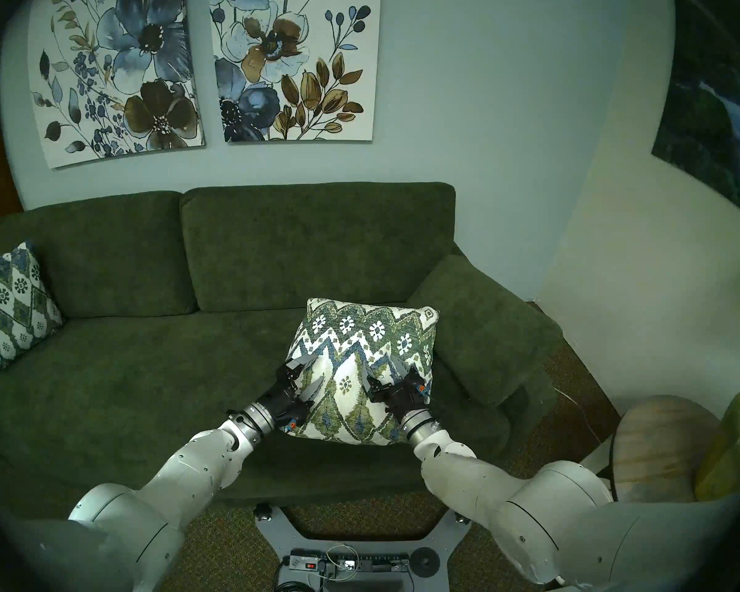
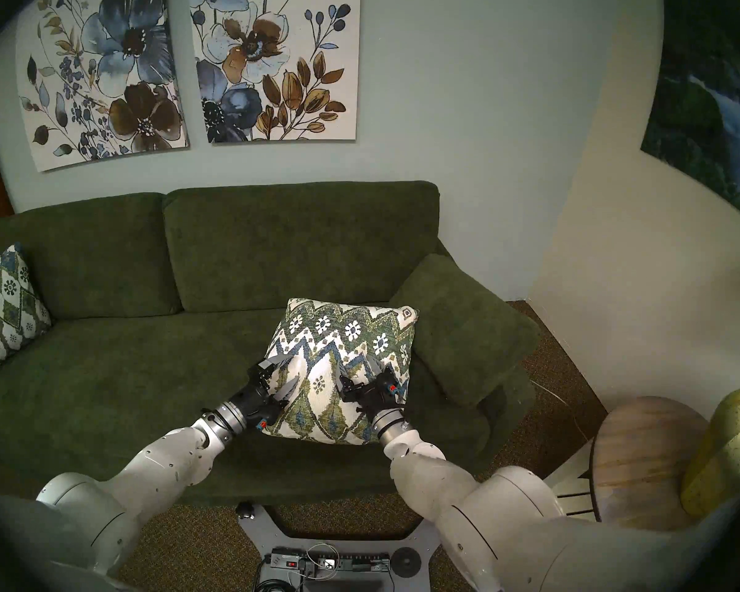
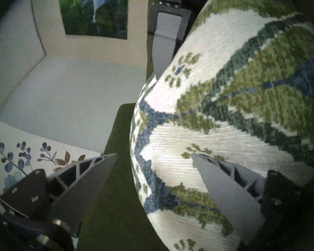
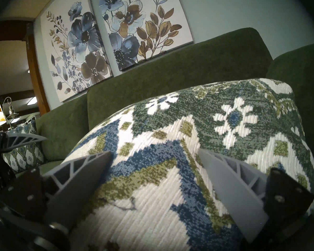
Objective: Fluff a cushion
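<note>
A patterned cushion (image 1: 362, 371), white with green and blue zigzags and small flowers, lies on the seat of a green sofa (image 1: 146, 364), toward the sofa's right end. Its far right corner, at about 1 o'clock, sits just beside the sofa's padded arm (image 1: 483, 322).

Two robot arms reach in from the bottom of the head view. The left gripper (image 1: 308, 373) is at the cushion's 9 o'clock edge, jaws spread apart: one finger lies over the fabric, the other beyond the edge above the seat. The right gripper (image 1: 385, 371) is over the cushion at about 4 o'clock, jaws also spread wide, both fingers (image 4: 91, 174) against the top fabric. Neither gripper is clamped on anything.

A second, darker pillow (image 1: 7, 305) leans at the sofa's left end, at 9 o'clock. Two flower paintings (image 1: 206, 61) hang on the wall at 11 o'clock.
</note>
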Tool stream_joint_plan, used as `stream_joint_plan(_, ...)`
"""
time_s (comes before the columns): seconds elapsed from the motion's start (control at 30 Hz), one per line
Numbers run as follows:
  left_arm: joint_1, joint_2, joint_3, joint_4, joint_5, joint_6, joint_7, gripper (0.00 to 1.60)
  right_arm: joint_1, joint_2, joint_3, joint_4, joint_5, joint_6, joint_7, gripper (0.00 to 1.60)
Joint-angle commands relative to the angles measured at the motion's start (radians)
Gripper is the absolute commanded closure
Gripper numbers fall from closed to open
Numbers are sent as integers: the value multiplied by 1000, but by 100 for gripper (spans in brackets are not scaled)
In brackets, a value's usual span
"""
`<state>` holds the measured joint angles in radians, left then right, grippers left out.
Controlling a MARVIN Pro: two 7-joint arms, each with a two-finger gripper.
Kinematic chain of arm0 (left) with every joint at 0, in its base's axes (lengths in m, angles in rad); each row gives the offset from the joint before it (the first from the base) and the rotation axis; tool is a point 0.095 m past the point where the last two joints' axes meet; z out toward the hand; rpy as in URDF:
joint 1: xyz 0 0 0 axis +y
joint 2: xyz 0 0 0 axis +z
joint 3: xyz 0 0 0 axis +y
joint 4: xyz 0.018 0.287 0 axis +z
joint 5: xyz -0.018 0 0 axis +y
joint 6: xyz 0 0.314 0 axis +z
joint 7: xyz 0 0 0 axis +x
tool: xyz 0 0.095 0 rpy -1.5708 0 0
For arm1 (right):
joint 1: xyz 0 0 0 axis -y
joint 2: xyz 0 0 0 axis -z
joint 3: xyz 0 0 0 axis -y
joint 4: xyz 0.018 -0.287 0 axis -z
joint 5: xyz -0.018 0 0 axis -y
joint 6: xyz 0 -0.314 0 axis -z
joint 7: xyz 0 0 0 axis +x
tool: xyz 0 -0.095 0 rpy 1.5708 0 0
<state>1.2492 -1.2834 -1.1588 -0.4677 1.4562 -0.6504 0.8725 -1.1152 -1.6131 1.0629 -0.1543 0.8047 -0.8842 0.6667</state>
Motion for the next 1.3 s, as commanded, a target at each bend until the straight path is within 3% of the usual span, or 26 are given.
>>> stream_joint_plan(0.0,-22,-42,-27,86,-38,-2,-48,0,-15,4,-6,5,-4,2,16,0)
stream_joint_plan(0.4,-34,-87,-77,186,-102,-10,-69,0,-14,13,-15,7,-5,-3,47,0)
stream_joint_plan(0.53,-77,-116,-109,214,-145,-59,-75,0,10,25,-29,-34,-16,-54,98,0)
stream_joint_plan(0.67,-72,-100,-104,125,-146,-140,15,0,58,63,-21,-140,-12,-76,164,0)
stream_joint_plan(0.7,-80,-95,-105,108,-145,-142,27,0,85,57,-14,-117,-7,-76,160,0)
stream_joint_plan(0.87,-99,-67,-124,68,-159,-164,67,0,107,76,0,-170,2,-76,162,0)
stream_joint_plan(1.27,-49,3,-165,10,-189,-259,151,0,138,130,47,-272,20,-76,204,0)
